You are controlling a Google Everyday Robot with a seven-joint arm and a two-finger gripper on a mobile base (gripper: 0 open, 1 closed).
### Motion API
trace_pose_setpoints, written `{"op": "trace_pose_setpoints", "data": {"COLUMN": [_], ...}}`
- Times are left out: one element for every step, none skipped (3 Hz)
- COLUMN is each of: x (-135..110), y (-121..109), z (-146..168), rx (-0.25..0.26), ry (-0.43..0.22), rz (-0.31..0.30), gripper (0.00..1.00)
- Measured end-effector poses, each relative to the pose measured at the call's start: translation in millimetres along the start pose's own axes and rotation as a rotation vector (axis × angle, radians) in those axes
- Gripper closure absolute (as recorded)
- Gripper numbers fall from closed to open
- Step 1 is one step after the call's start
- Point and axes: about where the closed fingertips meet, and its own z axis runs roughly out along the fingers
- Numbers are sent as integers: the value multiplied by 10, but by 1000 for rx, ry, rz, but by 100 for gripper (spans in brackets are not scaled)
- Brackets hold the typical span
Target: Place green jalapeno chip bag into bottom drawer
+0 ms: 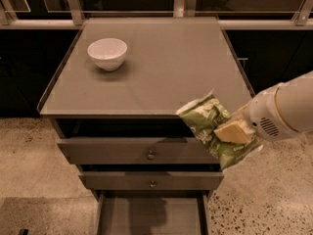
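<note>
- Camera view: gripper (234,132) grips the green jalapeno chip bag (208,124) in the air at the cabinet's (161,72) front right corner.
- Bottom drawer (151,218) stands open, below and left of the bag.
- White bowl (107,53) sits on the cabinet's back left.

The green jalapeno chip bag (208,124) is glossy, crinkled film. The matt tan gripper (234,132) clamps it at the front right of the matt grey metal cabinet (166,67).

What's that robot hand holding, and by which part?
The gripper, at the front right of the cabinet, pinches the green jalapeno chip bag on its lower right half.
</note>
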Motion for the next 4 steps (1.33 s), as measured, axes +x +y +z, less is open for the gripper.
{"op": "trace_pose_setpoints", "data": {"x": [11, 101, 635, 1351], "y": [4, 51, 114, 255], "z": [3, 83, 416, 872], "rx": [-1, 20, -4, -55], "ry": [1, 5, 15, 42], "rz": [3, 5, 151, 331], "gripper": [100, 100, 100, 100]}}
